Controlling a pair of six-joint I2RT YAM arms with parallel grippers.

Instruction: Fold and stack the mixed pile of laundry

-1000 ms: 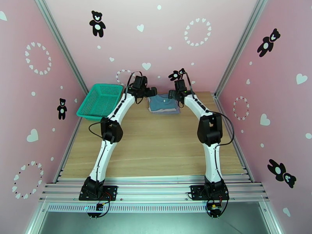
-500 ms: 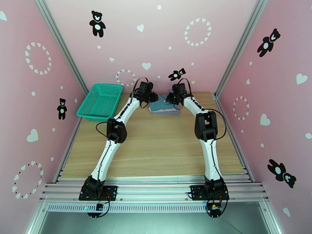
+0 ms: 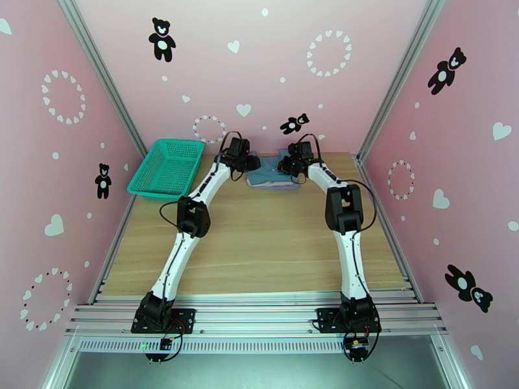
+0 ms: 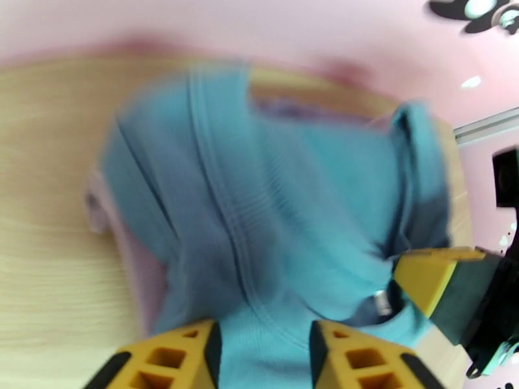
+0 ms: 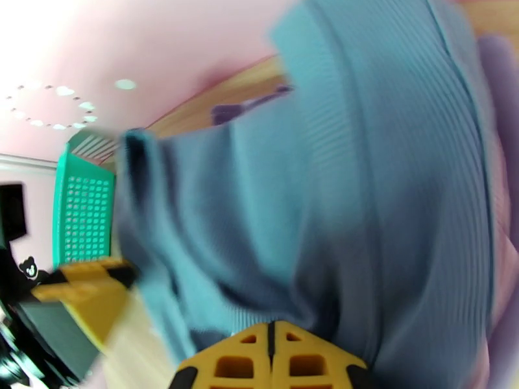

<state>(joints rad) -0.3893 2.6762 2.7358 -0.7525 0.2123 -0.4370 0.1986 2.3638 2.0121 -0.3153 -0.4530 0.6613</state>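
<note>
Where the two arms reach to the 12 o'clock edge of the table (image 3: 259, 247), the teal-blue top (image 3: 271, 170) is seen lying on the other folded garments. A pale mauve-grey layer (image 3: 274, 183) is exposed at its 6 o'clock edge. The left gripper (image 3: 252, 165) is positioned at 9 o'clock of this stack and the right gripper (image 3: 286, 167) at 3 o'clock, both against the cloth.

In the left wrist view, the left fingers (image 4: 170, 358) are held spread, and ribbed teal fabric is laid across the gap between them. Whether that fabric is gripped cannot be told. A pale mauve edge is exposed at 9 o'clock of the top and a lavender strip (image 4: 295, 111) at 12 o'clock.

In the right wrist view, the right fingers (image 5: 311, 361) are pressed together, and the top's fabric is gathered in at their tips. The green basket (image 3: 167, 168) is set on the table at 9 o'clock of the stack, apart from it.
</note>
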